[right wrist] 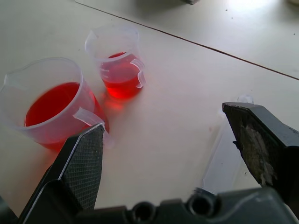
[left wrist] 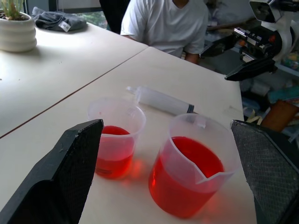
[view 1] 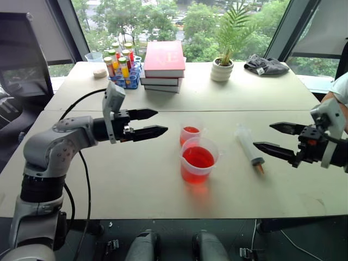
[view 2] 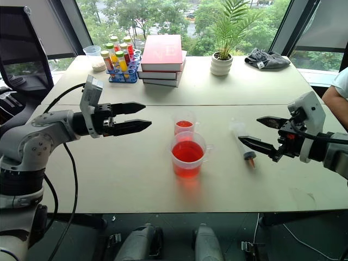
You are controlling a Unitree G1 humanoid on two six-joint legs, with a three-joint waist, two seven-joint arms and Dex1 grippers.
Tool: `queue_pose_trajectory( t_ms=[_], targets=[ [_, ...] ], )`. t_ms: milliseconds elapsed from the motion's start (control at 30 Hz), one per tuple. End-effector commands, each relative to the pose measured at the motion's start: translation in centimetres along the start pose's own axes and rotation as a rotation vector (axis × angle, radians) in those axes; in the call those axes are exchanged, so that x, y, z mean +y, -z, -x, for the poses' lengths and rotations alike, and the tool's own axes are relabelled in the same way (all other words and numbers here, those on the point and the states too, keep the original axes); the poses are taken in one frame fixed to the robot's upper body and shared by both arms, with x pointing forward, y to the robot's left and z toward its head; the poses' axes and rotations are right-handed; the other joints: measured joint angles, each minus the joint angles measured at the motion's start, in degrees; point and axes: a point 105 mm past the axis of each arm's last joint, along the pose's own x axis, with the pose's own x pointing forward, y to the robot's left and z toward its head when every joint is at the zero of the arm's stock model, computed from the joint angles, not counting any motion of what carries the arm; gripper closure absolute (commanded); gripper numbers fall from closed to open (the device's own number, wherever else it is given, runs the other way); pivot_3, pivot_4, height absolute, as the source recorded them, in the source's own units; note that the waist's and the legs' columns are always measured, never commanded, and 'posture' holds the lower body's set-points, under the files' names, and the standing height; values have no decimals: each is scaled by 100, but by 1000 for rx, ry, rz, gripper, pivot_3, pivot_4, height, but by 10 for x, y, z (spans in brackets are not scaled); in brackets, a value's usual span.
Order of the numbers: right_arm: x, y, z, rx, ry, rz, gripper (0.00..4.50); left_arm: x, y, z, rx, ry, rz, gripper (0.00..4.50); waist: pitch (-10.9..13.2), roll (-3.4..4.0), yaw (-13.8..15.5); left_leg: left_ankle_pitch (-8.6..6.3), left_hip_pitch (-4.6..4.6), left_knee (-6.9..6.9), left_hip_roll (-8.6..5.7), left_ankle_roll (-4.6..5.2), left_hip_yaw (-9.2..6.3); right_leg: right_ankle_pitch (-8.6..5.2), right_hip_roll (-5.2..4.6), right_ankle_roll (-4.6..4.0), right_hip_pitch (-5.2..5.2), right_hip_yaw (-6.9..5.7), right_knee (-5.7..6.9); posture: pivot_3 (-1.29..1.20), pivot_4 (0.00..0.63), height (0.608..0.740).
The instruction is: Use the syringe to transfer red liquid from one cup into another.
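Syringe lies flat on the table, right of the cups, untouched. Long axis runs far-to-near with a slight lean to the right: white plunger end at the far side, orange-red tip at the near end.

Larger cup just left of the syringe, about half full of red liquid. Smaller cup stands just behind it on the far side, also about half full of red liquid. The two cups look very close; cannot tell if they touch.

Right gripper hovers above the table just right of the syringe, fingers spread wide, empty, pointing left toward the barrel. Its lower finger sits close to the tip end. This arm is clearly the nearer one; the syringe lies directly ahead of its open jaws, as its own wrist view shows.

Left gripper hangs left of the cups, also wide and empty, pointing right. Both cups stand between it and the syringe.

Judgement: pickup falls to the right arm; the fingers need to straddle the barrel across its long axis.
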Motion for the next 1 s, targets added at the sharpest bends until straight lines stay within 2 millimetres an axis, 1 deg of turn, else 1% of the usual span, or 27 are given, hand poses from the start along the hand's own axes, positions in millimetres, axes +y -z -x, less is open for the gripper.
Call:
queue_pose_trajectory(
  t_ms=[33, 200, 333, 467, 567, 667, 733, 767, 833, 1000],
  targets=[
    [-8, -8, 2, -14, 48, 29, 59, -3, -12, 0, -29, 11, -57, 0, 0, 0, 0, 0, 0, 0, 0, 0, 0, 0, 0, 0, 0, 0, 0, 0, 150, 740],
    [-21, -6, -1, 10, 109, 4, 59, -2, -12, -3, -36, 9, -71, 0, 0, 0, -4, 0, 0, 0, 0, 0, 0, 0, 0, 0, 0, 0, 0, 0, 150, 740],
    [-29, -6, -4, 42, 134, -14, 59, -3, -8, -6, -40, 16, -68, 0, 0, 0, -1, 0, 0, 1, 0, 0, 0, 0, -1, -1, 0, 0, 0, 0, 150, 740],
    [-39, -3, -12, 100, 166, -55, 59, -4, -4, -10, -36, 29, -62, 0, 0, 0, -10, 0, 0, 0, 0, 0, 1, -1, -2, -2, -1, 1, 0, 0, 150, 740],
    [-47, 6, -27, 194, 180, -146, 59, -3, -5, -13, -45, 36, -65, 0, 0, 0, -27, 0, 0, 1, 0, 0, 1, -4, -5, -8, -2, 2, 0, 0, 150, 740],
    [-56, 13, -44, 285, 196, -201, 59, -3, -6, -18, -50, 46, -66, 0, 0, 0, -36, 0, 1, 1, 0, 0, 4, -7, -16, -16, -6, 3, 2, 0, 150, 740],
    [-66, 19, -60, 339, 211, -242, 59, -3, -5, -21, -53, 56, -67, 0, 0, 1, -31, 0, 0, 0, 1, 0, 5, -7, -16, -16, -10, 3, 3, 0, 150, 740],
    [-71, 25, -68, 374, 219, -252, 59, -3, -5, -23, -57, 59, -68, 0, 0, 1, -31, 0, -4, -1, 0, 0, 4, -7, -16, -16, -12, 3, 2, 0, 150, 740],
    [-76, 34, -77, 421, 224, -255, 59, -3, -5, -24, -62, 59, -69, 0, 0, 1, -21, 0, -4, -2, -1, 0, 9, -6, -14, -14, -12, 3, 0, 0, 150, 740],
    [-78, 51, -99, 498, 192, -247, 59, -6, -4, -23, -71, 46, -68, 0, 0, 1, -19, -2, -16, -6, -4, 3, 9, 2, -4, 1, -16, 1, -8, 0, 150, 740]
  ],
)
